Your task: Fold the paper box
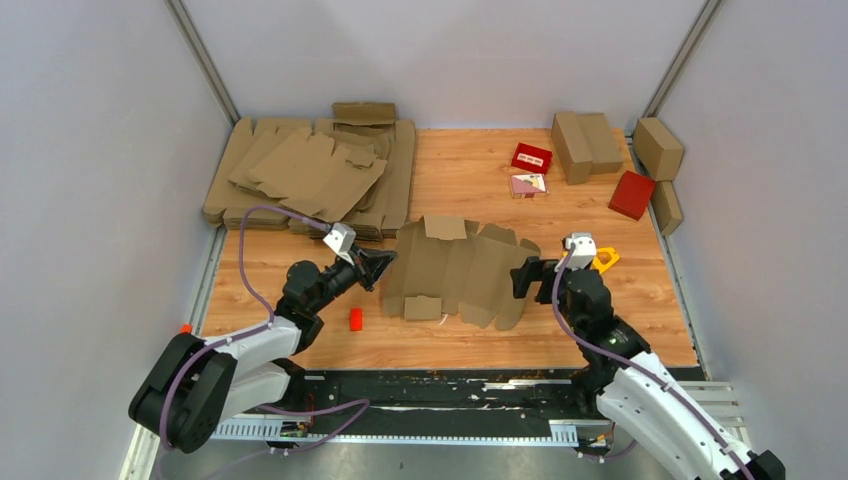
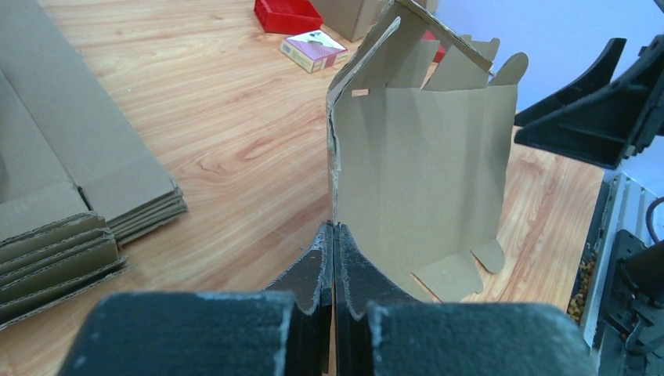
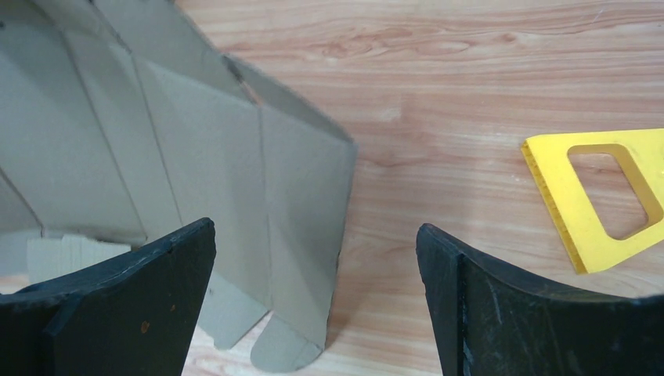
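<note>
Left gripper (image 2: 334, 235) pinched tight on paper box (image 2: 423, 172) edge; right gripper (image 3: 315, 227) jaws wide apart, holding nothing.

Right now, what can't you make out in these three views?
Left wrist view: how deep the paper box edge sits in the left claw; the shut claw itself hides it.
Top view: the label on the red box; too small to read.
Top view: the small red object near the left arm; too small to identify.
Right wrist view: the yellow triangular frame; cut off by the right edge.
</note>
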Robot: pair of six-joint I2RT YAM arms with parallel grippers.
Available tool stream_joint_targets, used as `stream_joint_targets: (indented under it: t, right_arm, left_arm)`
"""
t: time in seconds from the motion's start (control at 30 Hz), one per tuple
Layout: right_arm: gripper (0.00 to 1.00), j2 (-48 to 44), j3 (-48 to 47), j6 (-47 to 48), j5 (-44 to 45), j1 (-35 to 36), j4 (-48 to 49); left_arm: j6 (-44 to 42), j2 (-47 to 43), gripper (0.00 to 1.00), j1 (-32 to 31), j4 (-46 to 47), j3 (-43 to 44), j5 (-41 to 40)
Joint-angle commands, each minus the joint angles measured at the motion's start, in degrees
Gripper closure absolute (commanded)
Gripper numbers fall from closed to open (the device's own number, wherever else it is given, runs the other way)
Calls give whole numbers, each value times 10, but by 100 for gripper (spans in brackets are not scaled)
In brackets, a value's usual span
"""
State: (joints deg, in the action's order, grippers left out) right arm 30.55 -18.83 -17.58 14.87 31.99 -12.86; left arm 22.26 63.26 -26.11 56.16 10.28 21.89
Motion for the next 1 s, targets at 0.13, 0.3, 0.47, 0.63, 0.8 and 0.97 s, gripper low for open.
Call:
stream_joint_targets:
  t: [0.13, 0.3, 0.47, 0.63, 0.8, 0.97]
  right_arm:
    - [0, 65, 18, -66, -265, -167, 166]
    - [4, 155, -1, -76, -336, -185, 220]
    - [24, 208, -15, -80, -361, -185, 250]
    - [58, 225, -21, -57, -366, -185, 253]
    - [96, 202, -5, -20, -360, -185, 259]
    - [100, 161, -3, 21, -361, -182, 238]
  left_arm:
    - [-5, 7, 100, 1, 17, 16, -6]
    - [-2, 15, 100, 1, 19, 21, 0]
    - [-4, 16, 100, 1, 17, 20, -4]
    - [-1, 32, 100, 1, 27, 21, -5]
    - [4, 41, 98, 1, 29, 24, -7]
    - [3, 45, 62, 1, -29, 41, -24]
